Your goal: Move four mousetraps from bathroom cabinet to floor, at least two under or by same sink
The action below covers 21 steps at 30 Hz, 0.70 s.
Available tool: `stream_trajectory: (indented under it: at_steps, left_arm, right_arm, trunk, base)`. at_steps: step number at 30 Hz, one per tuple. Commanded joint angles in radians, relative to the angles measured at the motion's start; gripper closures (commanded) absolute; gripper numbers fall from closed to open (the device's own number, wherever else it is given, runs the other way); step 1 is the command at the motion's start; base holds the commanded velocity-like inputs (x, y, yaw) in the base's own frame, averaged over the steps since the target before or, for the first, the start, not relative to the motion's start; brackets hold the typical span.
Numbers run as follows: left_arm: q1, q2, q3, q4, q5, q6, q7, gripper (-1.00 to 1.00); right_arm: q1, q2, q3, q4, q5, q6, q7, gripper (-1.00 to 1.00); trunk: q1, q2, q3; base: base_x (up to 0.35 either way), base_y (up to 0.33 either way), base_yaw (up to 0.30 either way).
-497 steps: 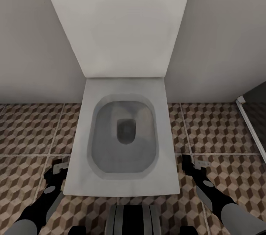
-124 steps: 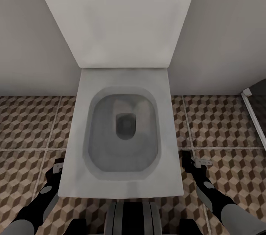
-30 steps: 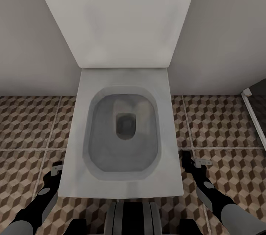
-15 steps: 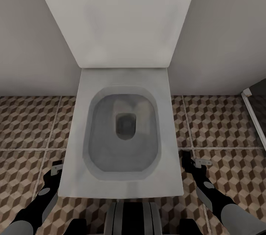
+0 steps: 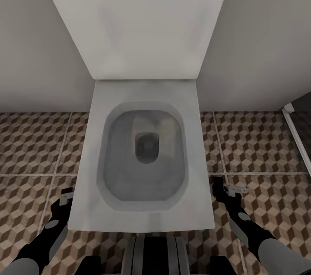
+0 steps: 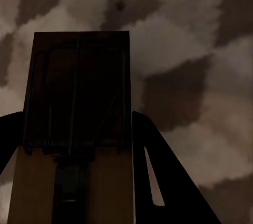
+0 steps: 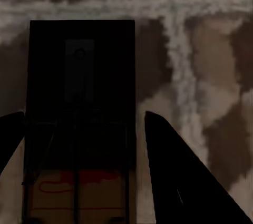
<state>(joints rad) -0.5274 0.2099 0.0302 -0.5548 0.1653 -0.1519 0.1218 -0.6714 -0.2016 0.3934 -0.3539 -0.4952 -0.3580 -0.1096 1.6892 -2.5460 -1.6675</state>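
Each pincer is clamped on a mousetrap, left pincer (image 5: 65,199) on one mousetrap (image 6: 76,124), right pincer (image 5: 224,188) on another (image 7: 79,124), hanging either side of a toilet (image 5: 144,154); I'd say neither's down on the bathroom floor (image 5: 259,145) yet

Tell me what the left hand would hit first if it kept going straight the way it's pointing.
Probably the bathroom floor. The left hand holds a mousetrap pointing at the cube-patterned tiles, so the trap's far end would likely touch first; depth is unclear.
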Motion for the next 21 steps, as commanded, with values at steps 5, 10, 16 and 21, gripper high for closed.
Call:
stream_trajectory:
  at_steps: [5, 10, 16, 21]
  left_arm:
    - [0.000, 0.000, -0.003, 0.000, 0.006, -0.003, 0.004, 1.00]
    - [0.000, 0.000, -0.003, 0.000, 0.006, -0.003, 0.004, 1.00]
    - [0.000, 0.000, -0.003, 0.000, 0.006, -0.003, 0.004, 1.00]
    - [0.000, -0.001, -0.003, 0.000, 0.006, -0.003, 0.004, 1.00]
  right_arm:
    - [0.000, -0.001, 0.009, 0.000, -0.005, -0.003, -0.007, -1.00]
    - [0.000, -0.001, 0.009, 0.000, -0.005, -0.003, -0.007, -1.00]
    - [0.000, -0.001, 0.009, 0.000, -0.005, -0.003, -0.007, -1.00]
    - [0.000, -0.001, 0.009, 0.000, -0.005, -0.003, -0.007, -1.00]
  trunk:
    - [0.000, 0.000, 0.000]
    - [0.000, 0.000, 0.000]
    - [0.000, 0.000, 0.000]
    - [0.000, 0.000, 0.000]
  base:
    - [0.000, 0.000, 0.000]
    - [0.000, 0.000, 0.000]
    - [0.000, 0.000, 0.000]
    - [0.000, 0.000, 0.000]
